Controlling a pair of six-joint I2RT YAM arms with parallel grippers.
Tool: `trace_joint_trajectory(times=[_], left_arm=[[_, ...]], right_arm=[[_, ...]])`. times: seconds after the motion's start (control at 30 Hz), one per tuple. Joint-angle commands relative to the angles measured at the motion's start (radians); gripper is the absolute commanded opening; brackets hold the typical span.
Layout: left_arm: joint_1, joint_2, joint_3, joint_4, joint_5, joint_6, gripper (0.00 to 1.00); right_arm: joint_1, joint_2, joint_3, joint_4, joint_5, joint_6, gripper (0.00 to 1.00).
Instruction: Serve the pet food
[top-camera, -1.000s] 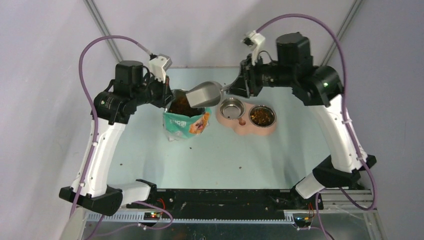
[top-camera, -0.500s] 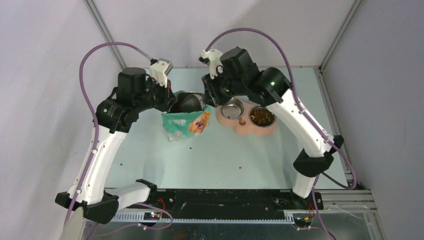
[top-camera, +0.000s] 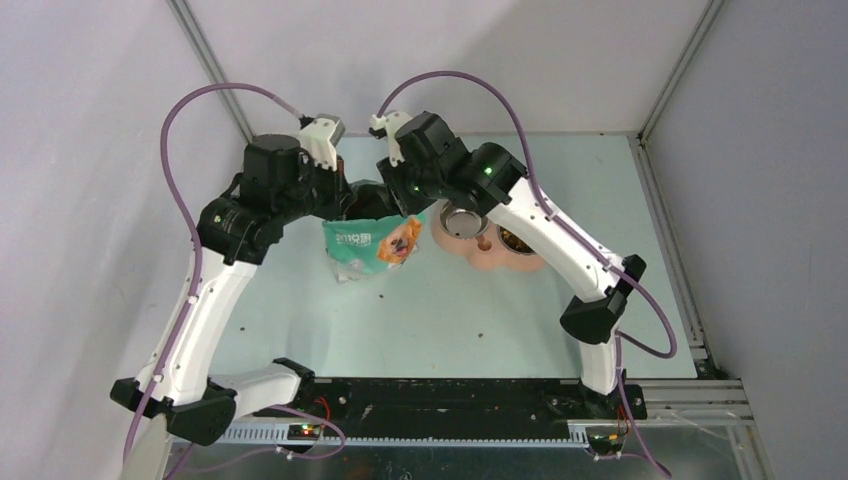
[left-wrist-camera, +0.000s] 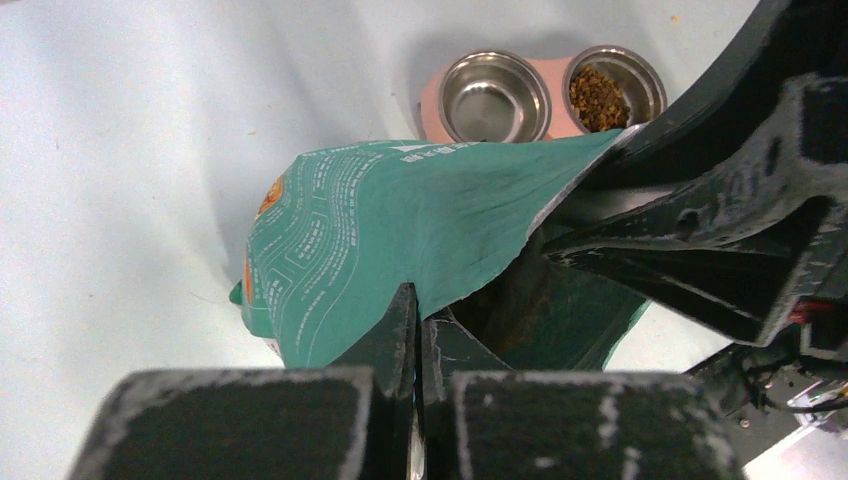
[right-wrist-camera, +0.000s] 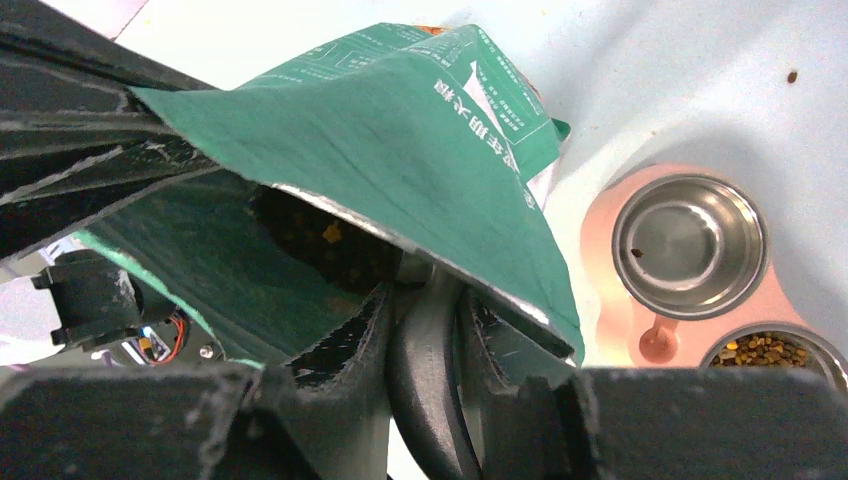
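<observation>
Loose brown kibble pellets (right-wrist-camera: 322, 240) lie heaped inside the teal-green foil bag (top-camera: 365, 245), whose mouth faces twelve o'clock. The left hand (left-wrist-camera: 415, 315) pinches the bag's rim. The right hand (right-wrist-camera: 425, 300) clamps the grey metal scoop (right-wrist-camera: 428, 400) by its handle.

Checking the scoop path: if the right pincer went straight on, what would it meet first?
The right pincer, shut on the scoop handle, points into the open bag; probably the kibble first, though depth is unclear.

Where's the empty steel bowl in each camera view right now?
Top external: empty steel bowl at centre, just right of the teal bag, partly under the right arm.
Left wrist: bowl top centre, beyond the bag.
Right wrist: bowl right of middle.
Shared landmark: the teal bag, in all three.
</observation>
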Motion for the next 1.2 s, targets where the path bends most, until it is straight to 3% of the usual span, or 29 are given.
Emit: trace_joint_trajectory(times=[0.0, 0.3, 0.7, 1.0, 1.17], left_arm=[[-0.007, 0.003, -0.027, 0.039, -0.003, -0.101, 0.00], [-0.007, 0.011, -0.076, 0.058, -0.017, -0.129, 0.00], [0.003, 0.006, -0.094, 0.077, -0.096, -0.026, 0.00], [0.011, 0.025, -0.077, 0.081, -0.158, 0.035, 0.00], [0.013, 0.032, -0.052, 0.086, -0.187, 0.096, 0.00]], right_arm=[[-0.020, 0.046, -0.016, -0.033, 0.127, -0.014, 0.00], [0.003, 0.100, -0.166, -0.048, 0.091, 0.018, 0.00], [-0.082, 0.044, -0.120, 0.035, -0.556, 0.114, 0.00], [-0.211, -0.027, -0.153, 0.097, -0.833, 0.206, 0.00], [-0.269, -0.077, -0.195, 0.131, -0.915, 0.253, 0.00]])
